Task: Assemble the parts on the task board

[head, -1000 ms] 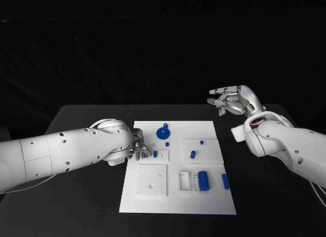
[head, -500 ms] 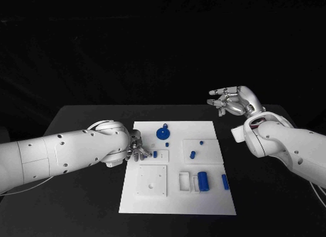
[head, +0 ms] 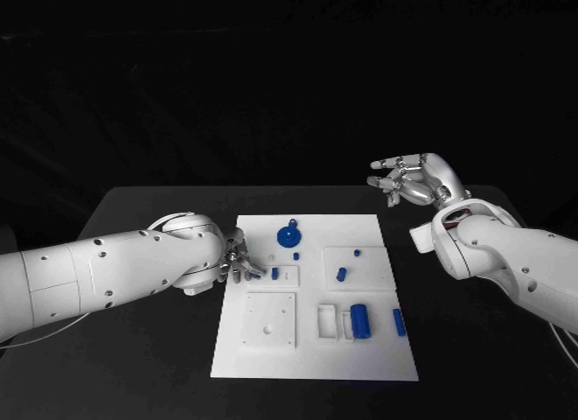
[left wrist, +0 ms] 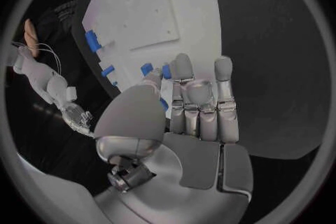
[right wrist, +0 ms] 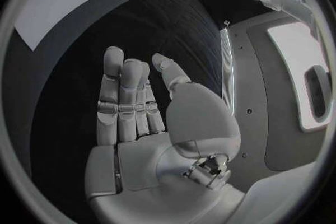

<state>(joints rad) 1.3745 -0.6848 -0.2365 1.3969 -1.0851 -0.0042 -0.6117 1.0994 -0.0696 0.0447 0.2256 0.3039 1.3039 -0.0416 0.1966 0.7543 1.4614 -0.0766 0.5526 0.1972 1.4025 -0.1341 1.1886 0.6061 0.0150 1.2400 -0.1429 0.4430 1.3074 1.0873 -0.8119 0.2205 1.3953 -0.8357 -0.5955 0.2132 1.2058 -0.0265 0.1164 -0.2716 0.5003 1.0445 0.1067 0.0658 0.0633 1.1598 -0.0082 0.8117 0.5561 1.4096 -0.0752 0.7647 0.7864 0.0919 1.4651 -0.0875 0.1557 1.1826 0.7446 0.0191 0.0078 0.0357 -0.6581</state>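
black table [head: 150, 350] around task board [head: 316, 360]

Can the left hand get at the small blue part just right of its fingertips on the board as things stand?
Probably yes. The left hand is at the task board's left edge, fingers apart and empty, with the small blue part right beside its fingertips and nothing between them.

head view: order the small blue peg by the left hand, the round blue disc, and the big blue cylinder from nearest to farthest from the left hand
Measured from the left hand:
1. Small blue peg, just beside the fingertips, on the board's left half.
2. Round blue disc, near the board's far edge.
3. Big blue cylinder, in the near right part of the board.
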